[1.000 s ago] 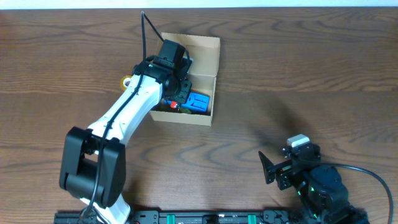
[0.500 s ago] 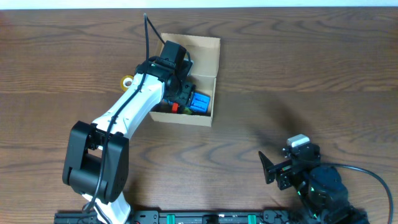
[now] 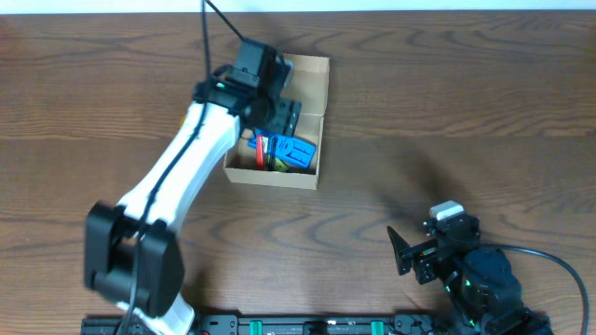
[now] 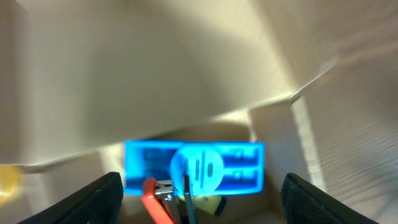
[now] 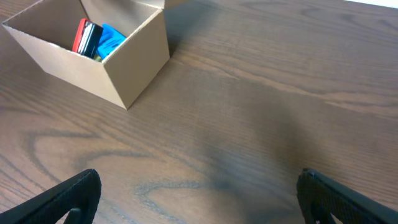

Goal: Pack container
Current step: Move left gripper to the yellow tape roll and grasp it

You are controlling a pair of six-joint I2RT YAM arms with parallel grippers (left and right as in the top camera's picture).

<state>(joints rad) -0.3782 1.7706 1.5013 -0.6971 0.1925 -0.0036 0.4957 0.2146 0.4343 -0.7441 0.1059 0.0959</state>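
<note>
The box [image 3: 272, 176] stands open on the table [image 3: 466, 112], left of centre in the upper half of the overhead frame, its flap raised at the far side. Inside lie a blue item [image 3: 298, 154] towards the right wall and a red one [image 3: 260, 146] just left of it. The left gripper [image 3: 282, 118] hangs over the box's far edge with its jaws spread wide and nothing between them. The right gripper [image 3: 402, 249] sits at the lower right of the frame, well apart from the box, jaws also spread and empty above bare wood.
</note>
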